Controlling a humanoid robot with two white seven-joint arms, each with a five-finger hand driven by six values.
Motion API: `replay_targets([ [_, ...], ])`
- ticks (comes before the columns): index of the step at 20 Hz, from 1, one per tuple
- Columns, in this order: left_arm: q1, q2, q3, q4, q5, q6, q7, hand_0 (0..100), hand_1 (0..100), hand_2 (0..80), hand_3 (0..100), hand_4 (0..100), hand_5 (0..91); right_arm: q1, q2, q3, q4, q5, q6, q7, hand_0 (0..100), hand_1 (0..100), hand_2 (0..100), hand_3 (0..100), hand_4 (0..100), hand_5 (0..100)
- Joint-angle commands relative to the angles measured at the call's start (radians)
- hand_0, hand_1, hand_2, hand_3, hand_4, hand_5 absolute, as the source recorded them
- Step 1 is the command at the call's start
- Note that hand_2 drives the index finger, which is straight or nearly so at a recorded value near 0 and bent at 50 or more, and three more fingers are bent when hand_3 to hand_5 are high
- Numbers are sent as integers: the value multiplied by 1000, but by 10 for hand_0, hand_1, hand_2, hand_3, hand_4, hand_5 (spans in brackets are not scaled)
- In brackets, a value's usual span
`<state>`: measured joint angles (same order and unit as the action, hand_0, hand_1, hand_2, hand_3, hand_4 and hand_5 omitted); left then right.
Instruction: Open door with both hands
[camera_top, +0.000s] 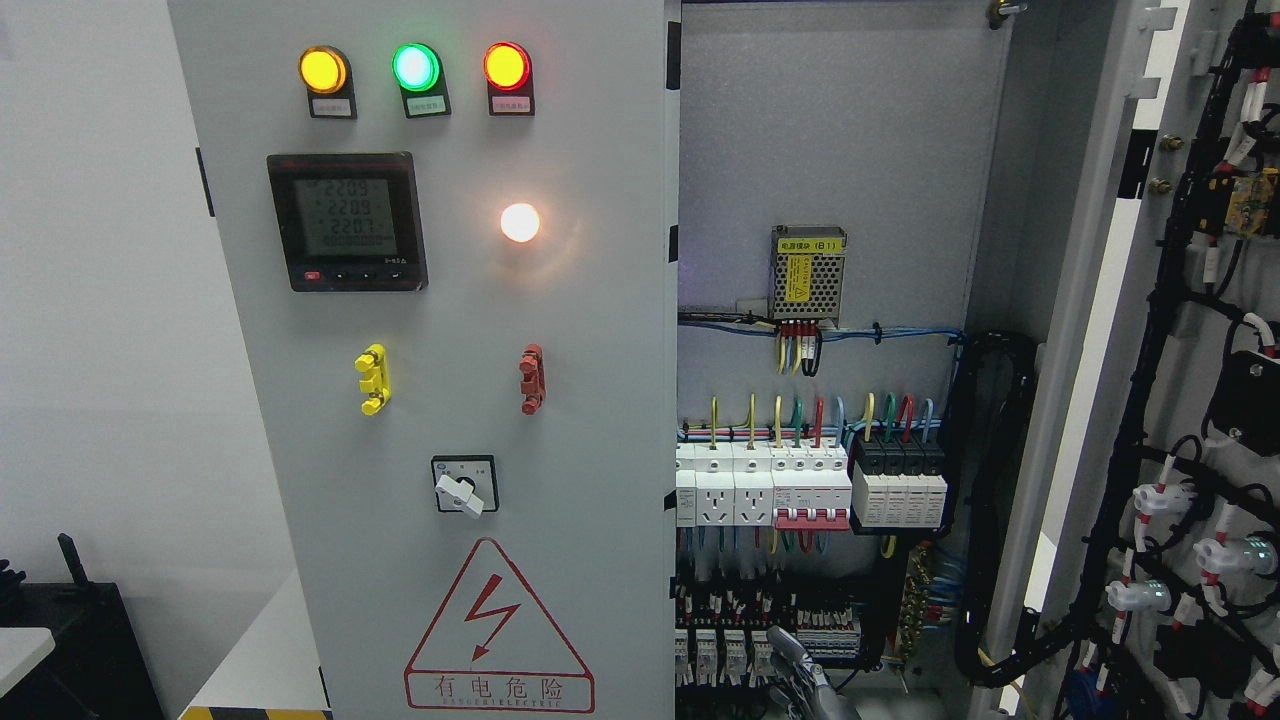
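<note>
two doors make up this electrical cabinet, and they stand differently: the left door (450, 400) is closed and faces the camera, while the right door (1180, 400) is swung wide open at the picture's right, its inner face lined with black cable looms and white connectors. between them the cabinet interior (830, 200) is exposed, with a small mesh-cased power supply (808, 273) above rows of breakers (810, 485) and coloured wiring. only one robot hand (805, 675) shows, a metallic shape low at the bottom edge in front of the lower terminal rows; its arm's side of entry is cut off by the frame, so left or right cannot be told, nor how far it is open, but it is holding nothing. the closed left door carries three pilot lamps, a digital meter (346, 222), a yellow handle (372, 379), a red handle (532, 379), a rotary switch (463, 487) and a red hazard triangle (498, 630). judging by the look, these are stiff painted sheet-steel panels, fairly heavy with fitted gear, swinging on hinges along their outer edges and smooth enough to slip under fingers. the surest hold on the left door is probably its free vertical edge beside the opening, well away from the live wiring.
</note>
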<state>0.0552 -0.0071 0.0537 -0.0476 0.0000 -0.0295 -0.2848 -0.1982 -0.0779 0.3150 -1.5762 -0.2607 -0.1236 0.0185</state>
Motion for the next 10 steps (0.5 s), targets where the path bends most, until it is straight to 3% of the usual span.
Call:
replay_targets([
  [1,0,-28,0,0,-9,-1,0,0,0,0,0,42,0,-30,-10,21,25,-11,4,1,0,0,0,0,0,0],
  [7,0,-28,0,0,-9,-1,0,0,0,0,0,42,0,-90,-10,22,88,-11,5,3,0,0,0,0,0,0],
  [10,0,-28,0,0,-9,-1,0,0,0,0,0,42,0,-124,-10,50,126,-11,12,3,0,0,0,0,0,0],
])
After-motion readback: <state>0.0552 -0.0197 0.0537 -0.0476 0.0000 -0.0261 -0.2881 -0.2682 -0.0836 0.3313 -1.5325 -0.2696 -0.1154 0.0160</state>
